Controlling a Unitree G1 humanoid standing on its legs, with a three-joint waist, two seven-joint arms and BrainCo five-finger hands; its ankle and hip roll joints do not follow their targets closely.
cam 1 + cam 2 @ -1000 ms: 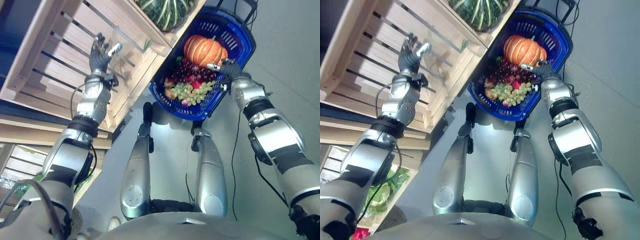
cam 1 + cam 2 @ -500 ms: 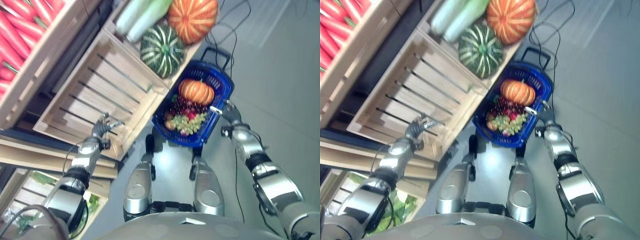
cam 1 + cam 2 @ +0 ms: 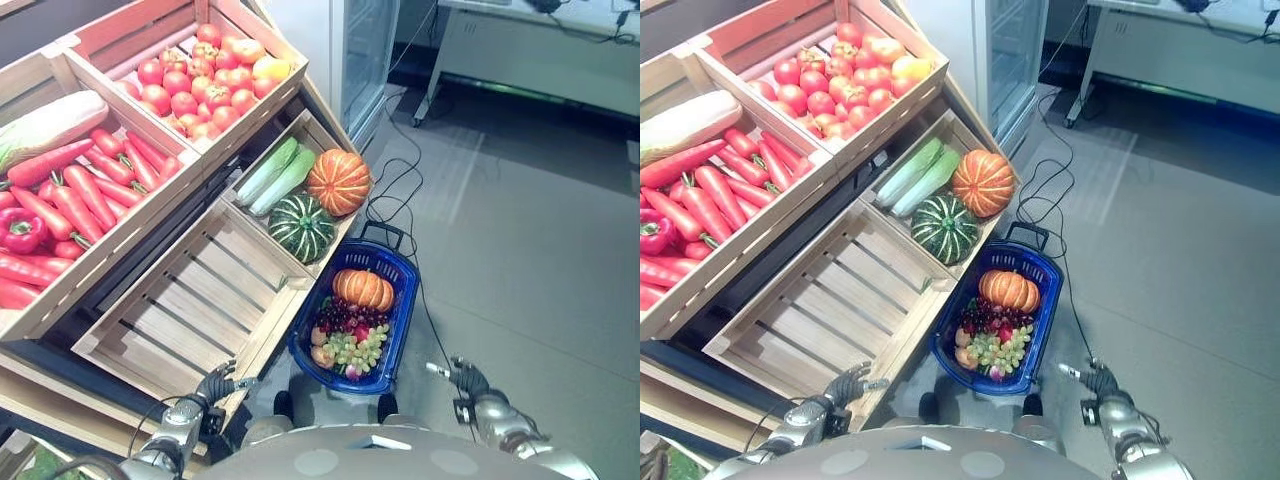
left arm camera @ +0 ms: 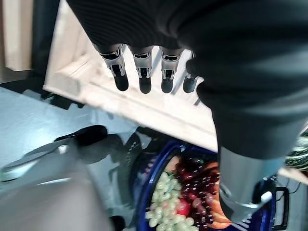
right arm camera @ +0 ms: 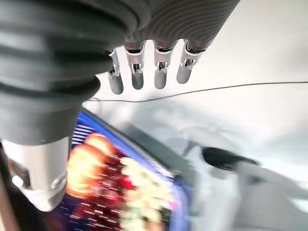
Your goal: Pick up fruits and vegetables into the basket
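Left hand (image 3: 215, 385) low at 7 o'clock, fingers (image 4: 139, 72) straight and relaxed, holding nothing; it hangs by the front edge of the slatted crate (image 3: 190, 300), which has nothing in it. Right hand (image 3: 465, 378) at 5 o'clock over the grey floor (image 3: 530, 250), fingers (image 5: 159, 72) likewise straight, nothing in it.

Blue basket (image 3: 395, 305) on the floor between the two hands, nearer 6 o'clock, against the crate's corner. Inside: one orange pumpkin (image 3: 362, 288), dark red grapes (image 3: 345, 318), green grapes (image 3: 360, 350).

At 12 o'clock from the basket, a crate with one green striped squash (image 3: 300, 227), one orange squash (image 3: 338, 181), two pale green stalks (image 3: 275, 175). At 10–11 o'clock, crates of carrots (image 3: 70, 190) and tomatoes (image 3: 200, 85), too many to count.
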